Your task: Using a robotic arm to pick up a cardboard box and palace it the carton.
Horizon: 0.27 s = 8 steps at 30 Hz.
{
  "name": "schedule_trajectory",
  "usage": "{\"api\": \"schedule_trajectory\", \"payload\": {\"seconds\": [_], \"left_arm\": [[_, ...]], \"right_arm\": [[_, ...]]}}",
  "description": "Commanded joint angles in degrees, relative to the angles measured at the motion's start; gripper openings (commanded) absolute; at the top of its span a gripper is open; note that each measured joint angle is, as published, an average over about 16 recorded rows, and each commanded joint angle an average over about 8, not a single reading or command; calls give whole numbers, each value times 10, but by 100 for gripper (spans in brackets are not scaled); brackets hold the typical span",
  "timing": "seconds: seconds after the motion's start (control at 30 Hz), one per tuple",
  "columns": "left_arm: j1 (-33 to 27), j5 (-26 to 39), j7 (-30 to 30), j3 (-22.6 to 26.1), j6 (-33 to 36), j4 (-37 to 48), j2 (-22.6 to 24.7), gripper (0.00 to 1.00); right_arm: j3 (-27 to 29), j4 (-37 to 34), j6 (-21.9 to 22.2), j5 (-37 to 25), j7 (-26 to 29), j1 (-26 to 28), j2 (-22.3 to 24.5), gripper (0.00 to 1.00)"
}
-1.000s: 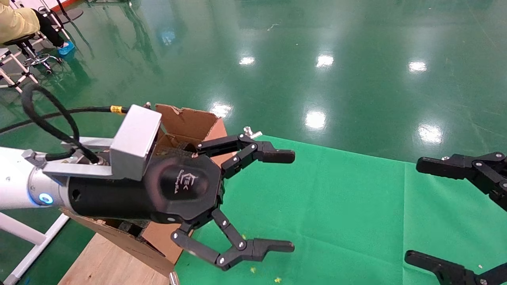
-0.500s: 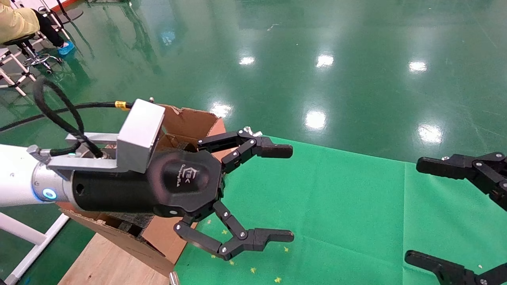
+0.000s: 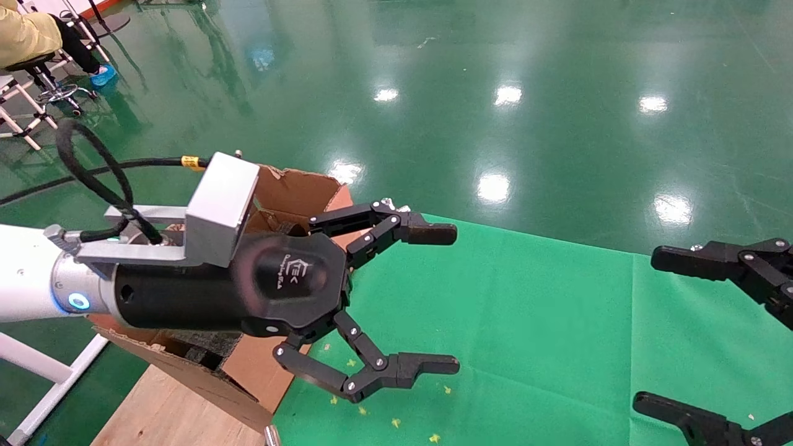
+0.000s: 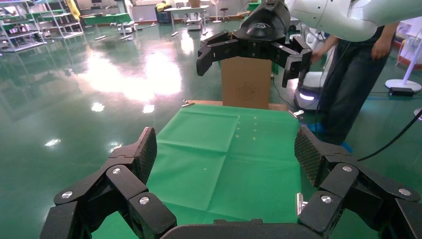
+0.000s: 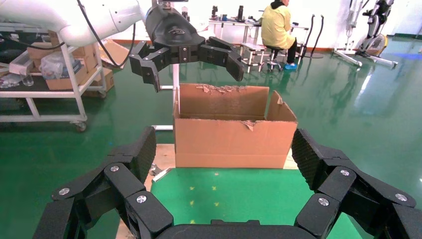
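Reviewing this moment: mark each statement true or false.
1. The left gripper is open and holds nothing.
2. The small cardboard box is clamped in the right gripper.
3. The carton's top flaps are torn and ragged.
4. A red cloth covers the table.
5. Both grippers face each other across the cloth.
1. True: the left gripper is open, nothing between its fingers.
2. False: the right gripper is open and empty; the small box stands upright at the far end of the table in the left wrist view.
3. True: the carton has ragged upper edges.
4. False: the cloth is green.
5. True: each wrist view shows the other gripper opposite.
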Motion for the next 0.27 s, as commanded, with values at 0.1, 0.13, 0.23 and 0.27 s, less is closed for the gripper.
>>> {"api": "schedule_trajectory", "payload": {"seconds": [0.1, 0.13, 0.23, 0.27], "left_arm": [[0, 0, 0, 0, 0, 1, 0, 100], [0, 0, 0, 0, 0, 1, 0, 100], [-1, 0, 0, 0, 0, 1, 0, 100], [-1, 0, 0, 0, 0, 1, 0, 100]], "right_arm": [[0, 0, 0, 0, 0, 0, 0, 100], [0, 0, 0, 0, 0, 0, 0, 100], [0, 0, 0, 0, 0, 0, 0, 100], [0, 0, 0, 0, 0, 0, 0, 100]]}}
